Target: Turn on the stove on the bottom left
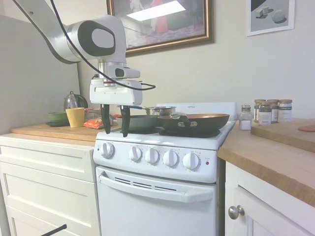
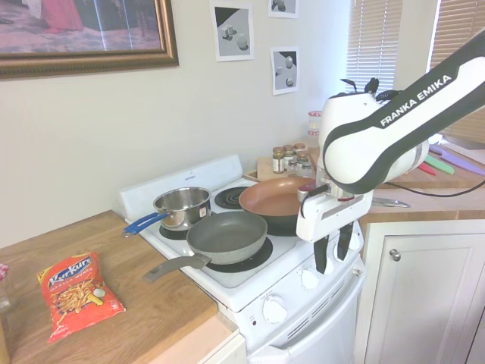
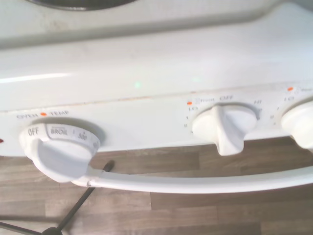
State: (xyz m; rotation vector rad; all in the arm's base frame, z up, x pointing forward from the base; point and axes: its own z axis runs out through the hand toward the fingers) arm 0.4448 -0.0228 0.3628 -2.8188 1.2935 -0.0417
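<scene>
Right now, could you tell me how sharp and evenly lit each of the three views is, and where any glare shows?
First exterior view: sharp, with ceiling-light glare on the framed painting. Second exterior view: sharp, brightest at the window blinds. Wrist view: soft and washed out, yet OFF stays legible by the oven knob on the stove; the end effector appears only in exterior views.

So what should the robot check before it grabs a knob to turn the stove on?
1. Pincer open: ok, fingers apart.
2. Pincer empty: ok.
3. Pincer above the knob row, not yet touching: ok.
4. Right knob picked for the bottom left burner: ok, the one beside the oven knob, marked Front.
5. That knob at OFF: ok, it points to OFF in the wrist view.
6. Grey pan on the near burner, handle clear of the arm: ok.
</scene>
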